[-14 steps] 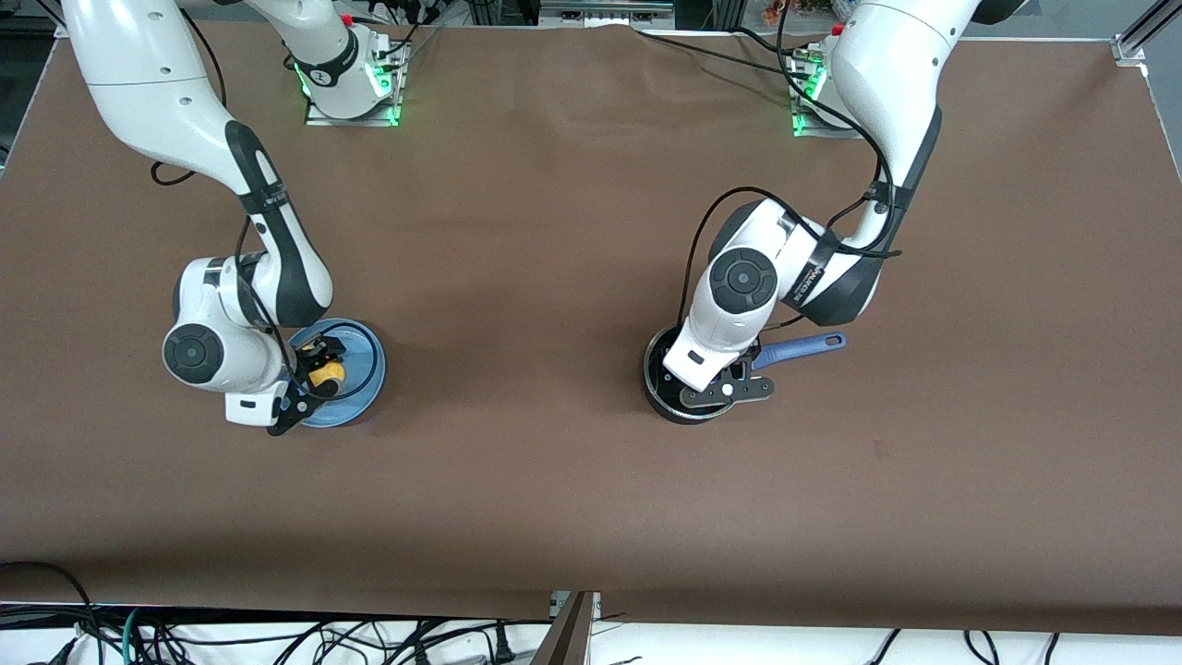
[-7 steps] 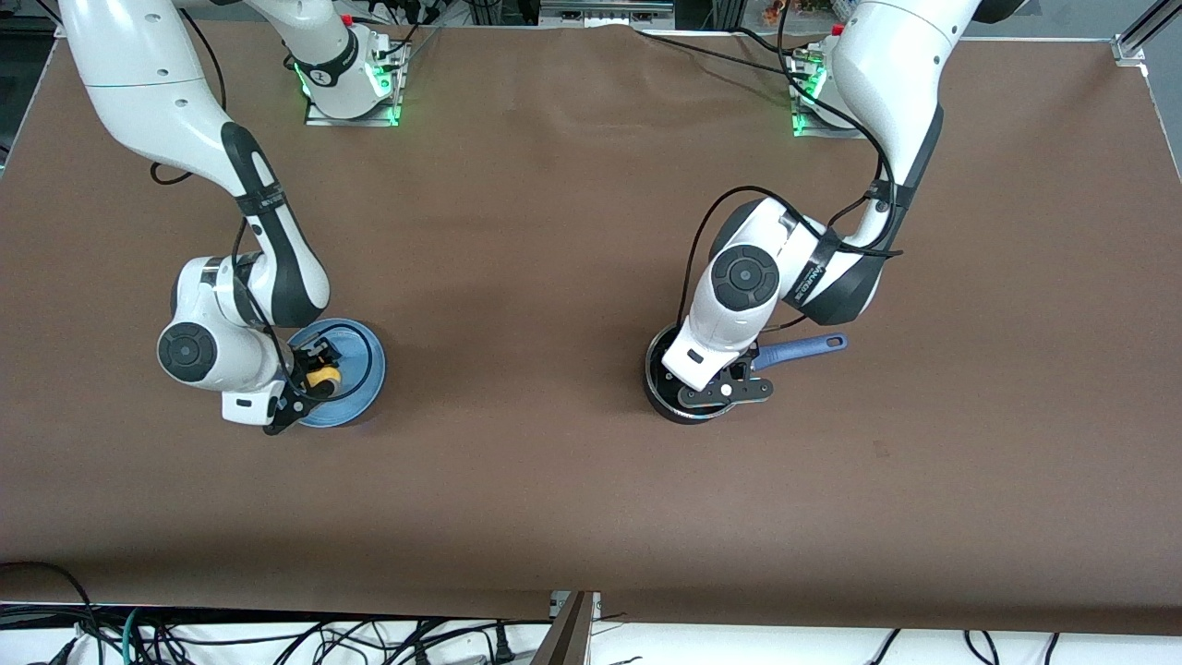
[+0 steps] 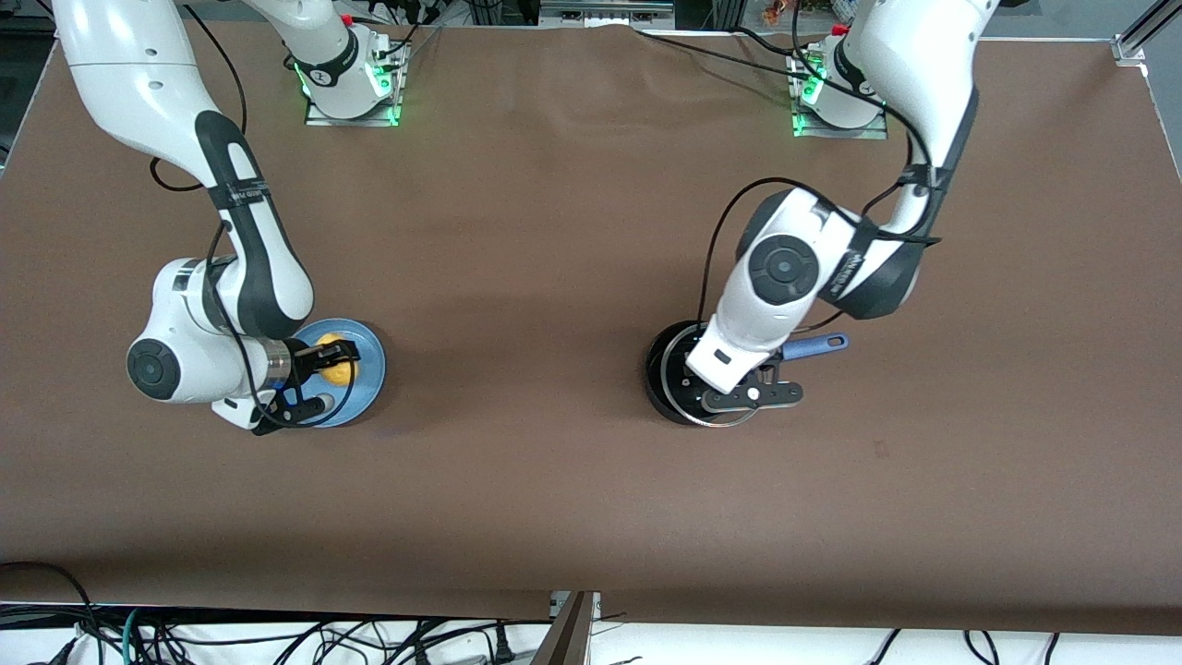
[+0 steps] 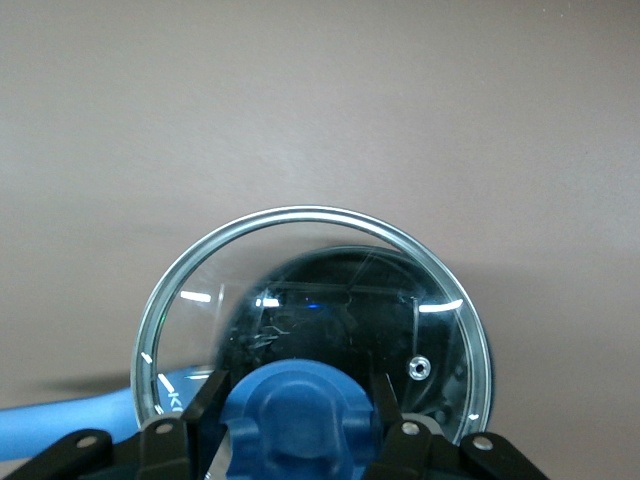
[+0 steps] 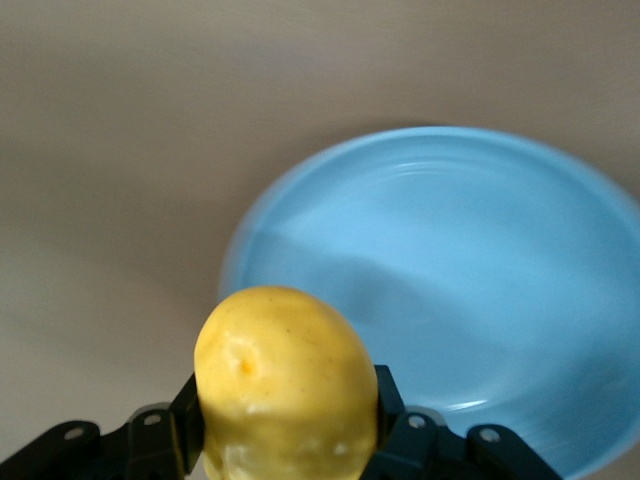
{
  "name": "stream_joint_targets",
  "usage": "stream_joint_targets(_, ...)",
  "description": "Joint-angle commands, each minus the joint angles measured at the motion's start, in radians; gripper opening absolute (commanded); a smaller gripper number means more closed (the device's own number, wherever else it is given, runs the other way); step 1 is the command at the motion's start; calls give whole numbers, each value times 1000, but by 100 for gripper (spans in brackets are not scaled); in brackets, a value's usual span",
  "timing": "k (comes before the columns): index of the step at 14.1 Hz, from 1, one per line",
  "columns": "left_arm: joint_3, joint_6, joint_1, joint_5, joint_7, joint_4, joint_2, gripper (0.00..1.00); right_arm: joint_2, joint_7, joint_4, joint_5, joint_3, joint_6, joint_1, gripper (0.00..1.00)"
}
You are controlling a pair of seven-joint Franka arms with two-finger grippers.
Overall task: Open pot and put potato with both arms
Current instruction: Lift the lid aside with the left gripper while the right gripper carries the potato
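While lid (image 4: 315, 300) aloft, pot (image 3: 667, 374) uncovered.

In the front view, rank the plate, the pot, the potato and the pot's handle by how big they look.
Largest to smallest:
1. pot and plate: look alike, both partly hidden by arms, so unranked.
2. pot's handle, only its end showing.
3. potato, held in the right gripper.

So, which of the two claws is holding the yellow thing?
The right claw, above the blue plate, grips the potato. The left claw is shut on the lid's blue knob above the pot.
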Motion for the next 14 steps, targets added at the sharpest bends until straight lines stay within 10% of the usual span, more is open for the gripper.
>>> stream_joint_targets(1,3,-67,123,-86,320,-39,-81,52,-7,240,63,80,65,-65,14,8)
stream_joint_targets(5,192,-116,171,-145,794,-41,-99,49,31,634,117,265,180,16,67,8)
stream_joint_targets(14,451,-29,290,-252,1424,-120,-29,50,152,1107,278,500,182,522,440,10)
